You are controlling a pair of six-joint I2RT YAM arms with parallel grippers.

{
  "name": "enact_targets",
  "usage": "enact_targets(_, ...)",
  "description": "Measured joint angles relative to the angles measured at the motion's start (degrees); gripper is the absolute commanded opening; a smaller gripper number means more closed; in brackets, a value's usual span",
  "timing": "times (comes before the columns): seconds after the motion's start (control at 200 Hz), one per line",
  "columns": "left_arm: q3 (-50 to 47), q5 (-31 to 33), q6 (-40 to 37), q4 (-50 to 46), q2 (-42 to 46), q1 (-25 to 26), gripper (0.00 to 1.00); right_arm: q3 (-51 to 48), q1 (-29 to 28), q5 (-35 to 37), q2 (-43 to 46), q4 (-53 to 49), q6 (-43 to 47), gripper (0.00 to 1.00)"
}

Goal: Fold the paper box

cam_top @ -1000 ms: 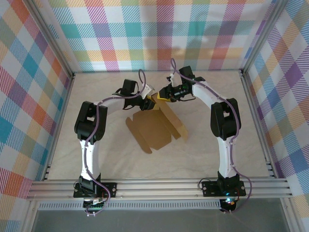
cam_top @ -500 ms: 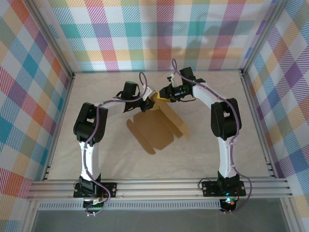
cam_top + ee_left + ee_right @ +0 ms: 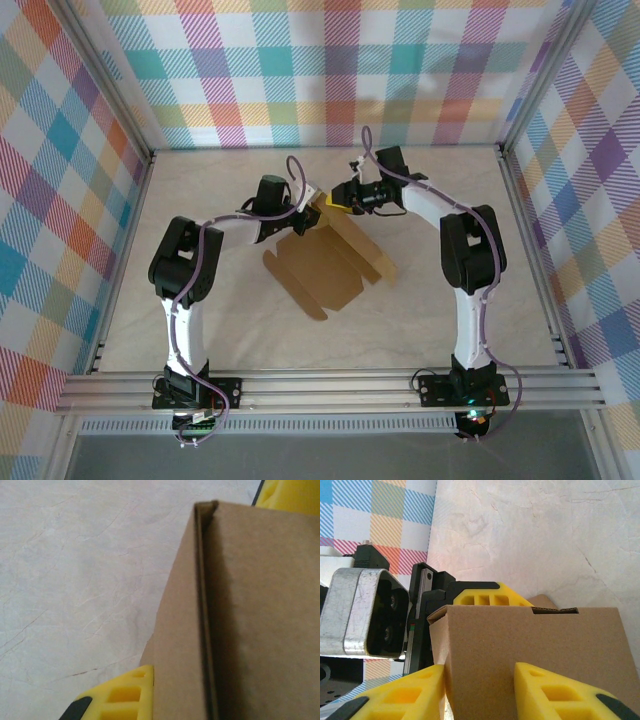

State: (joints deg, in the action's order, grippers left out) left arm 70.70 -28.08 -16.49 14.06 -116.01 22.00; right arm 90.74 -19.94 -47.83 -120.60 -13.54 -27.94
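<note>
The paper box (image 3: 325,262) is a brown cardboard sheet, partly folded, lying mid-table with its far end wall raised. My left gripper (image 3: 305,212) is shut on that raised wall's left corner. In the left wrist view one yellow finger (image 3: 120,695) presses the cardboard wall (image 3: 250,605); the other finger is hidden behind it. My right gripper (image 3: 340,198) meets the same end from the right. In the right wrist view the box corner (image 3: 530,640) sits between its yellow fingers, and my right gripper (image 3: 480,690) is part open against it. The left gripper's yellow finger (image 3: 490,597) shows just behind the wall.
The pale marble tabletop (image 3: 200,310) is ringed by a metal frame and checked cloth walls (image 3: 330,70). Both arms arch inward over the far half of the table. The near rail (image 3: 330,385) runs along the front.
My left gripper has stayed at the raised end of the box and shut on its wall. The right gripper has stayed in place on the box.
</note>
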Motion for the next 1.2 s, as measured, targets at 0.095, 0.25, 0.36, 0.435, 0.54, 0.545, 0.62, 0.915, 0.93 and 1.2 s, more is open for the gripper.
enact_targets(0.095, -0.7, 0.7, 1.2, 1.3, 0.2, 0.1, 0.12, -1.1, -0.1, 0.4, 0.5, 1.7, -1.6, 0.39)
enact_targets(0.25, -1.2, 1.6, 3.3, 2.4, 0.3, 0.5, 0.19, -1.6, -0.3, 0.3, 0.7, 2.4, -3.3, 0.39)
enact_targets(0.36, -1.2, 2.0, 3.8, 2.6, 0.3, 0.6, 0.21, -1.6, -0.4, 0.2, 0.7, 2.6, -4.2, 0.38)
enact_targets(0.435, -1.2, 2.3, 4.0, 2.6, 0.3, 0.7, 0.23, -1.6, -0.4, 0.2, 0.7, 2.6, -4.5, 0.38)
enact_targets(0.54, -1.4, 2.4, 4.3, 2.6, 0.3, 0.7, 0.28, -1.6, -0.4, -0.1, 0.7, 2.6, -4.7, 0.39)
enact_targets(0.545, -1.4, 2.5, 4.5, 2.6, 0.3, 0.7, 0.28, -1.6, -0.4, -0.2, 0.7, 2.6, -4.8, 0.38)
enact_targets(0.62, -1.8, 2.7, 4.5, 2.6, 0.3, 0.7, 0.28, -1.6, -0.5, -0.8, 0.7, 2.3, -5.1, 0.39)
enact_targets(0.915, -2.4, 1.6, 3.1, 2.9, 0.3, 0.7, 0.07, -1.7, -0.3, -0.9, 0.7, 2.4, -5.7, 0.43)
enact_targets(0.93, -2.4, 1.6, 3.2, 2.9, 0.3, 0.7, 0.06, -1.7, -0.2, -0.9, 0.7, 2.4, -5.8, 0.43)
enact_targets(1.2, -2.6, 0.0, 3.2, 2.7, 0.3, 0.7, 0.02, -2.7, 0.2, -0.9, 0.9, 3.8, -6.8, 0.53)
